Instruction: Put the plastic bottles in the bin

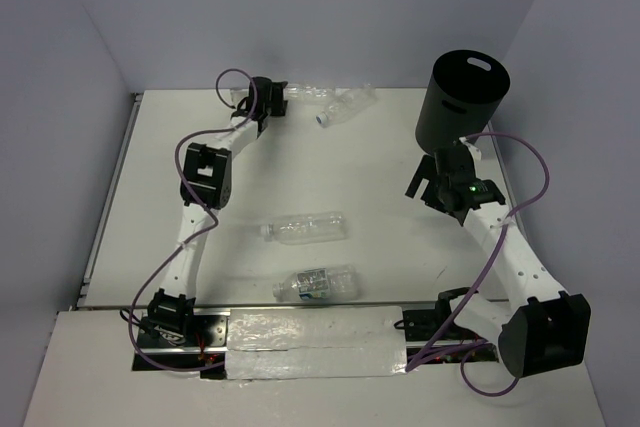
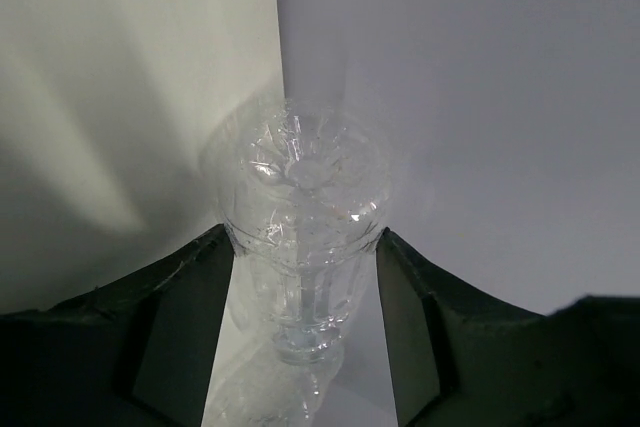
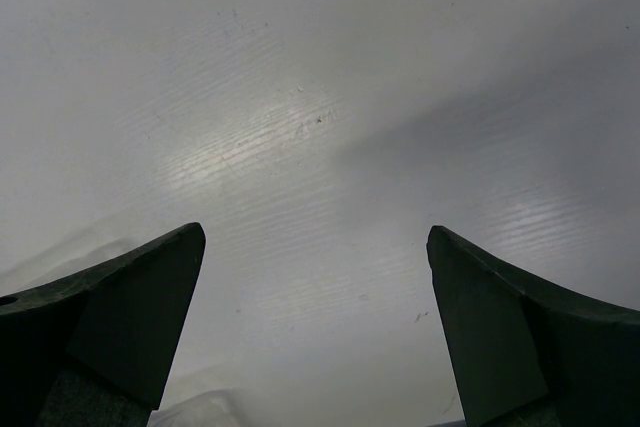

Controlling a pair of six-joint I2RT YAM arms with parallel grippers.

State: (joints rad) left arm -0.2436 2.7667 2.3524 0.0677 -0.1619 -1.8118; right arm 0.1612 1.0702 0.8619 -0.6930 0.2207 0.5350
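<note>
The left gripper is closing on a clear bottle at the far side of the table, and its sides are touched by both fingers. The right gripper is held wide apart over bare table, next to the black bin. A second bottle is seen lying near the first, and a plain bottle and a blue-label bottle are seen in the middle.

White table beneath both the left gripper and the right gripper, pale back wall close beside the left gripper, and silvery tape strip well to the near side of both.
</note>
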